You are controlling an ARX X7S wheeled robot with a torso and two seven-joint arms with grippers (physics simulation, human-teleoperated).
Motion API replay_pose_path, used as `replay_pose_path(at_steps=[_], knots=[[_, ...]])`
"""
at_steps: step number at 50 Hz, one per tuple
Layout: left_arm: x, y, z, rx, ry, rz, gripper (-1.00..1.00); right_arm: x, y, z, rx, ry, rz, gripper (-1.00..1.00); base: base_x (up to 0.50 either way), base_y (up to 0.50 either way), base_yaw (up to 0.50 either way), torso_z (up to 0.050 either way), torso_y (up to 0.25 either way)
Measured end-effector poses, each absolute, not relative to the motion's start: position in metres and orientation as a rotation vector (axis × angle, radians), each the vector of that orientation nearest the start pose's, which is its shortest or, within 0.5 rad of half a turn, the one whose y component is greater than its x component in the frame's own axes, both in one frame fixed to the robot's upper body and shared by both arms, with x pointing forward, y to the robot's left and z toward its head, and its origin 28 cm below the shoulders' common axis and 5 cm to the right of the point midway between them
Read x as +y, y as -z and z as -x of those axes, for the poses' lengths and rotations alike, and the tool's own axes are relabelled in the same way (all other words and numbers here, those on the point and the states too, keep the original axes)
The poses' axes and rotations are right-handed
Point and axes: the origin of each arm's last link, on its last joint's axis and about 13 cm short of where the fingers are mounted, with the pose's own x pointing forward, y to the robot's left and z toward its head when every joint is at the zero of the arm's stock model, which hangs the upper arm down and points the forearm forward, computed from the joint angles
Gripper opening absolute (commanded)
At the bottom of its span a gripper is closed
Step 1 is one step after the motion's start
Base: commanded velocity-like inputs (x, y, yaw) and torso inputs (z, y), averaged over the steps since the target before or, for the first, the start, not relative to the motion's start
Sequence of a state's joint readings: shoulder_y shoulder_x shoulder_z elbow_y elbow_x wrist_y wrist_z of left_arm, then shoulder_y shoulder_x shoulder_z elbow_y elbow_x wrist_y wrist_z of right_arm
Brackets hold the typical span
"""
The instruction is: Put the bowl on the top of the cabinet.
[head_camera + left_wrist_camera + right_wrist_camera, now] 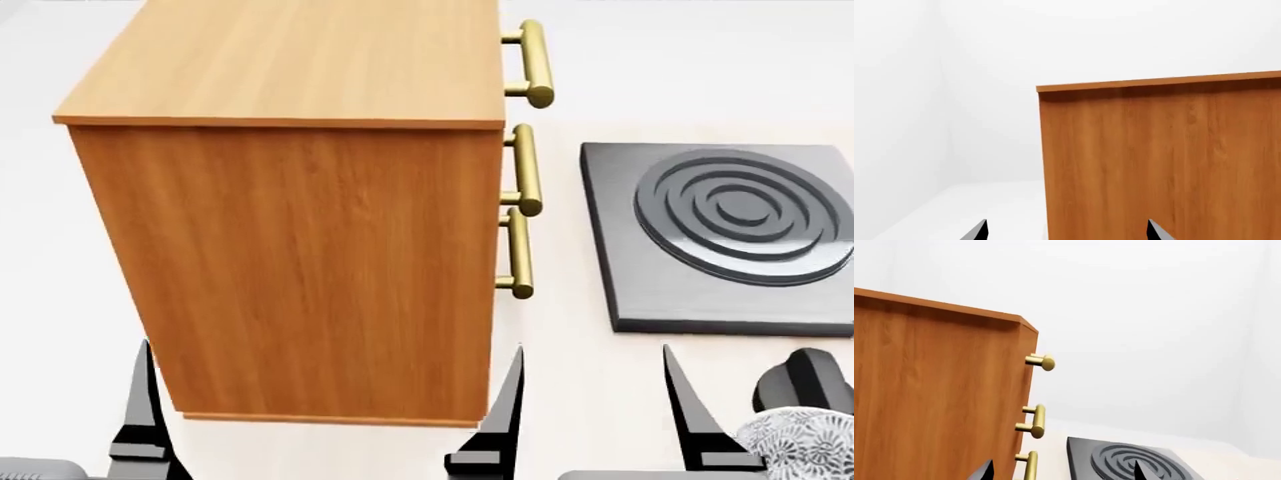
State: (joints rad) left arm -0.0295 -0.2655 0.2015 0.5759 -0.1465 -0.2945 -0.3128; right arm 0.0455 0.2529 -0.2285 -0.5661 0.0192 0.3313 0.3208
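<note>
Dark grey square slab (721,240), raised concentric rings, on pale surface (601,380).

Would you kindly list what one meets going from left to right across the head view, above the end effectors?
Cabinet → its three brass bar handles → dark square burner plate with concentric rings.

Bowl (805,447) cut off at head view's corner (only patterned rim visible).
</note>
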Motion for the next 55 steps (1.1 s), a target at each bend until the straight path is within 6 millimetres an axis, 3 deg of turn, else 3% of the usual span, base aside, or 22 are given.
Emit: replay_pose_path(at_steps=[30, 55], knots=[[0.206, -0.111, -0.199, -0.265, -0.020, -0.062, 1.00, -0.098, -0.112, -0.199, -0.220, 0.128, 0.233, 1.00, 0.02, 0.00, 0.00, 0.000, 0.001], [0.205, -0.111, -0.200, -0.265, -0.018, -0.063, 1.00, -0.149, -0.133, -0.157, 0.026, 0.148, 0.316, 1.00, 0.00, 0.00, 0.00, 0.000, 0.000]])
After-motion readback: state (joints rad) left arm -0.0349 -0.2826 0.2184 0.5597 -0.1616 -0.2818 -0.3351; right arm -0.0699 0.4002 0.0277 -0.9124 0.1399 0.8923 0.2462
